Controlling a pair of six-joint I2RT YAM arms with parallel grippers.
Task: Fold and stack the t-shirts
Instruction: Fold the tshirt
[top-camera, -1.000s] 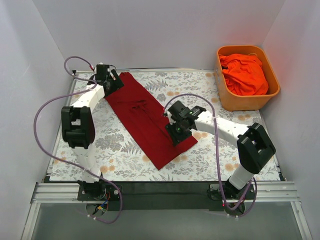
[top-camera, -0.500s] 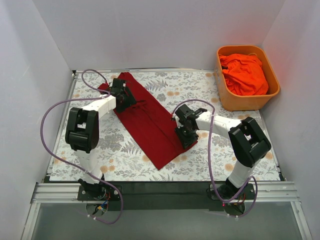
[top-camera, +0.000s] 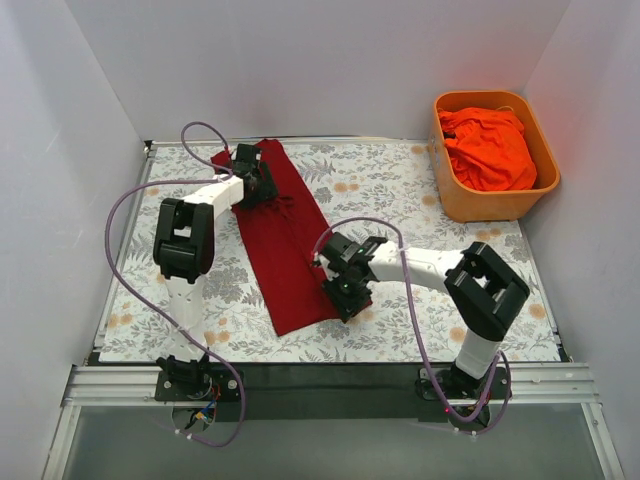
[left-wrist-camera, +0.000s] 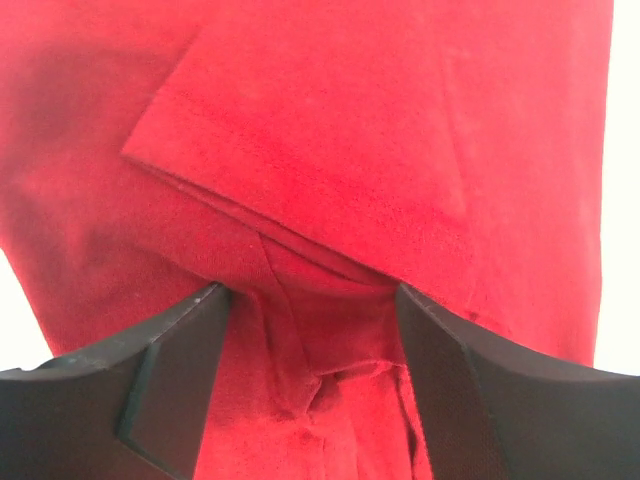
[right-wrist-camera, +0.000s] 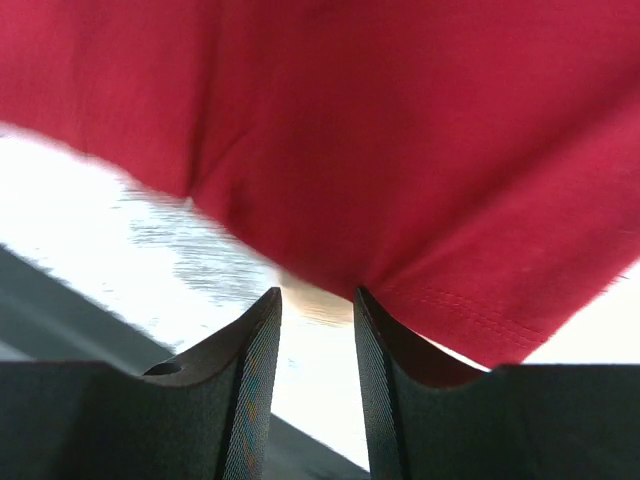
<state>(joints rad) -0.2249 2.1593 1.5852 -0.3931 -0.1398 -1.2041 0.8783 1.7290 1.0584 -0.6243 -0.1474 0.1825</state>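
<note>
The dark crimson t-shirt (top-camera: 285, 250) lies as a long folded strip on the flowered table, running from the far left down towards the near middle. My left gripper (top-camera: 255, 182) is at its far end. In the left wrist view its fingers (left-wrist-camera: 175, 380) stand on either side of a bunched fold of the crimson cloth (left-wrist-camera: 330, 200). My right gripper (top-camera: 346, 291) is at the strip's near right edge. In the right wrist view the narrow-set fingertips (right-wrist-camera: 255, 350) meet the crimson hem (right-wrist-camera: 450, 200). The orange-red t-shirt (top-camera: 490, 145) lies crumpled in the tub.
The rigid orange plastic tub (top-camera: 545, 182) stands at the far right corner. White walls close in the table on three sides. The table's dark front edge (top-camera: 330, 375) runs between the arm bases. Purple cables loop beside both arms.
The crimson strip has swung to a steeper line, its near end moving left with my right gripper. My left gripper has moved right, from the strip's far left corner onto its far end.
</note>
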